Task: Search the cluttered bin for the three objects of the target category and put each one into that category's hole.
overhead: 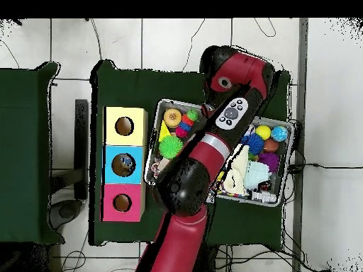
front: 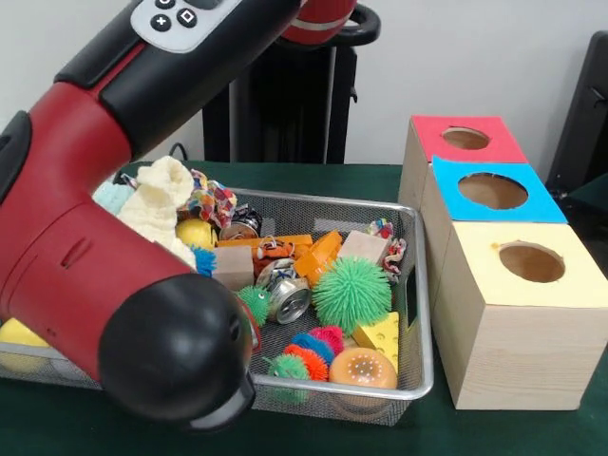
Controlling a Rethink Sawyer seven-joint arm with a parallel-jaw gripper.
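Front view first: what worries me is that I am working nearly blind, because the red and black robot arm [front: 104, 237] fills the 9 o'clock half of the frame and hides the part of the silver wire-mesh bin [front: 418, 313] beneath it. I cannot find the gripper here, so I cannot tell whether its fingers are apart or together. If I lower the arm now, my guess is an elbow could shove the clutter, or drag the cream knitted cloth [front: 157, 204] over the rim. Which category is wanted I cannot say; candidates such as the green spiky rubber ball [front: 351, 293], the yellow wedge shaped like cheese [front: 378, 334] and the small metal can [front: 288, 299] lie toward 3 o'clock in the bin, clear of the arm. Just beside the bin at 3 o'clock stands the row of wooden boxes with red [front: 465, 139], blue [front: 492, 191] and yellow [front: 532, 262] holed tops. Overhead view next: the arm [overhead: 213, 152] runs up from 6 o'clock, folds across the bin's middle and ends in a joint at 12 o'clock; the gripper is hidden here too, and the boxes [overhead: 124, 164] sit at the bin's 9 o'clock.
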